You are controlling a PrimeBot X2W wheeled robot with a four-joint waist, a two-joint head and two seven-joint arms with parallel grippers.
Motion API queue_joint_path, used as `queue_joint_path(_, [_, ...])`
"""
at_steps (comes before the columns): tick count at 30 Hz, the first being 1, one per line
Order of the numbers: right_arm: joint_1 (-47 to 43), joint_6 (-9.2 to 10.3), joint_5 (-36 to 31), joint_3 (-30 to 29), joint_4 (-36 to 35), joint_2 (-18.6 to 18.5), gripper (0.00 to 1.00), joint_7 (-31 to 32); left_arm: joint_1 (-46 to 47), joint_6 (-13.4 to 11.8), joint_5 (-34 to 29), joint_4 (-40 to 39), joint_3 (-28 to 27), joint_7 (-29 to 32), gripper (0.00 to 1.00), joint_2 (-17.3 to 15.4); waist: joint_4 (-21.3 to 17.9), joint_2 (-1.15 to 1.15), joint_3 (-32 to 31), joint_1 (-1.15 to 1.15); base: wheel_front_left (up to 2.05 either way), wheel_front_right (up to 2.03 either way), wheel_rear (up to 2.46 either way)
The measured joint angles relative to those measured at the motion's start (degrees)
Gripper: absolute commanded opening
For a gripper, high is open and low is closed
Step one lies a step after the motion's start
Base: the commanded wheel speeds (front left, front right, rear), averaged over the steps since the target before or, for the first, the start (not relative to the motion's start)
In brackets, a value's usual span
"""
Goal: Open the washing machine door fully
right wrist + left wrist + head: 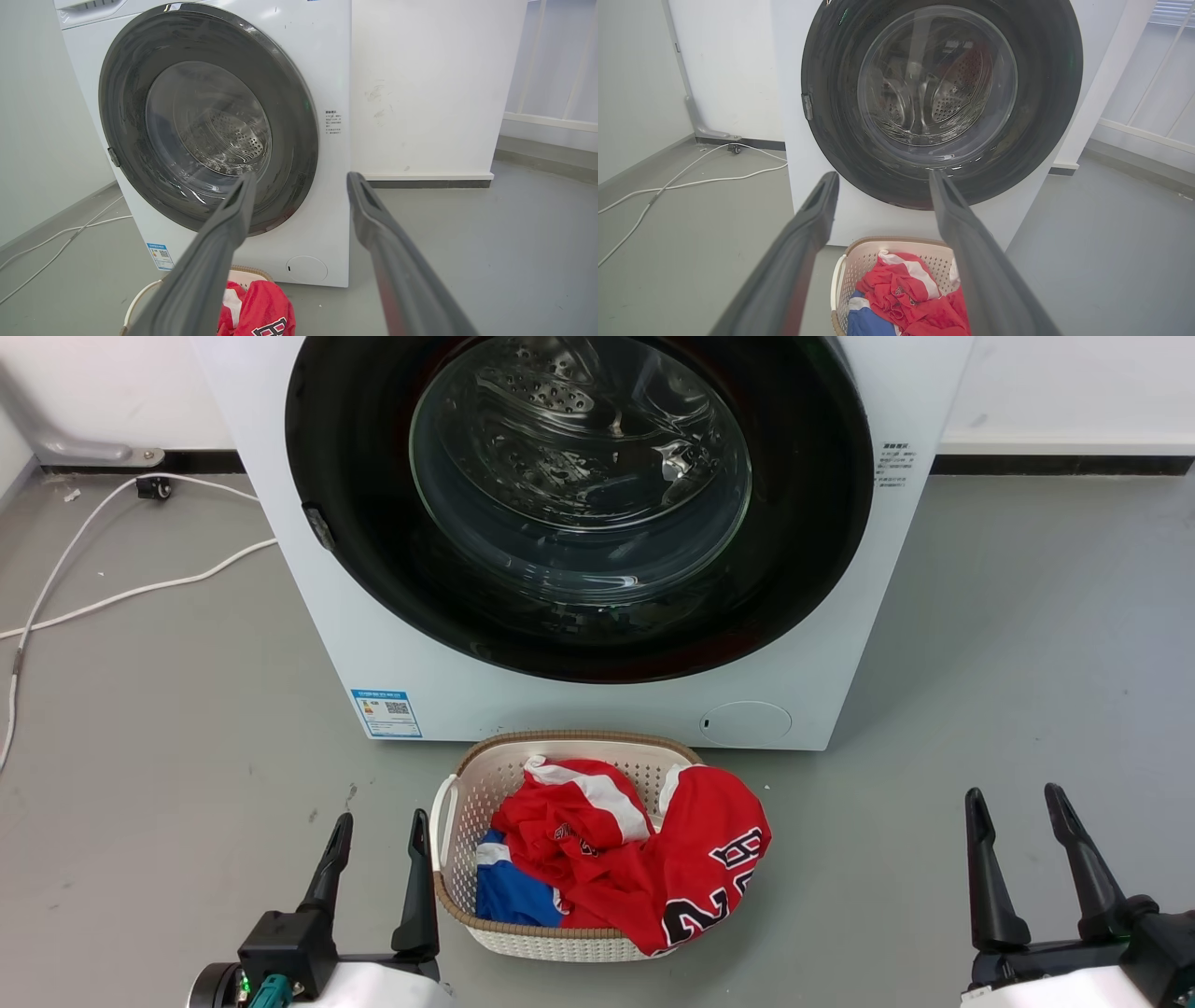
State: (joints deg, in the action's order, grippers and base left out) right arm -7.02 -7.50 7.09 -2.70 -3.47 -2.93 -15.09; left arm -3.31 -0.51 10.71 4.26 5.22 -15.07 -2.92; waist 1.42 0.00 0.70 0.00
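The white washing machine [597,709] stands straight ahead on the grey floor. Its washing machine door [373,476], a glossy black rim around bulging clear glass, lies flat against the front, closed, with a small latch tab at its left edge. The same door [831,70] is seen in the left wrist view and the door [289,116] in the right wrist view. My left gripper [378,826] hangs open at the lower left, well short of the machine. My right gripper [1016,798] is open at the lower right, holding nothing. Both grippers [882,179] [301,179] are empty.
A cream laundry basket [467,803] with red and blue clothes [635,859] sits on the floor just in front of the machine, between my grippers. White cables [112,588] trail across the floor at the left. A white wall [434,84] stands right of the machine.
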Motion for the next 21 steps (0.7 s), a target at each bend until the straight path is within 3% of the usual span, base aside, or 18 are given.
queue_joint_path(2, [0.00,0.00,0.01,0.11,0.04,0.00,1.00,0.00,0.00,-0.02,-0.03,0.00,-0.01,0.00,1.00,0.00,-0.02,0.00,-0.03,0.00,0.00,0.00,0.00])
queue_joint_path(3, [0.00,0.00,0.00,0.12,0.01,0.00,0.49,0.00,0.00,-0.04,-0.04,-0.01,0.00,0.00,1.00,0.00,-0.03,0.00,-0.05,0.00,0.00,0.00,0.00])
queue_joint_path(4, [0.00,0.00,0.00,0.12,-0.01,0.00,0.20,0.01,0.00,-0.05,-0.04,-0.01,-0.03,0.00,1.00,0.00,-0.05,0.00,-0.07,0.00,0.00,0.00,0.00])
queue_joint_path(5, [0.00,0.00,0.03,0.15,-0.01,0.00,0.00,0.00,0.00,-0.05,-0.03,-0.01,-0.01,0.01,1.00,0.00,-0.08,0.00,-0.09,0.00,0.00,0.00,0.00])
queue_joint_path(10, [0.01,0.00,2.33,-0.70,0.16,0.03,0.00,0.00,0.00,-0.05,0.00,0.00,-0.08,0.00,1.00,0.01,-0.21,0.00,-0.14,0.00,0.00,0.00,0.00])
queue_joint_path(16, [0.51,0.01,27.59,-2.10,4.21,0.02,0.00,0.00,0.00,-0.02,0.15,0.15,-0.09,0.00,1.00,0.00,-0.34,0.00,-0.37,0.00,0.00,0.00,0.00])
queue_joint_path(21, [1.19,0.01,48.48,0.64,6.88,0.15,0.00,0.00,-0.01,-0.01,0.23,0.24,-0.16,0.00,1.00,0.00,-0.45,0.00,-0.55,0.00,0.00,0.00,0.00])
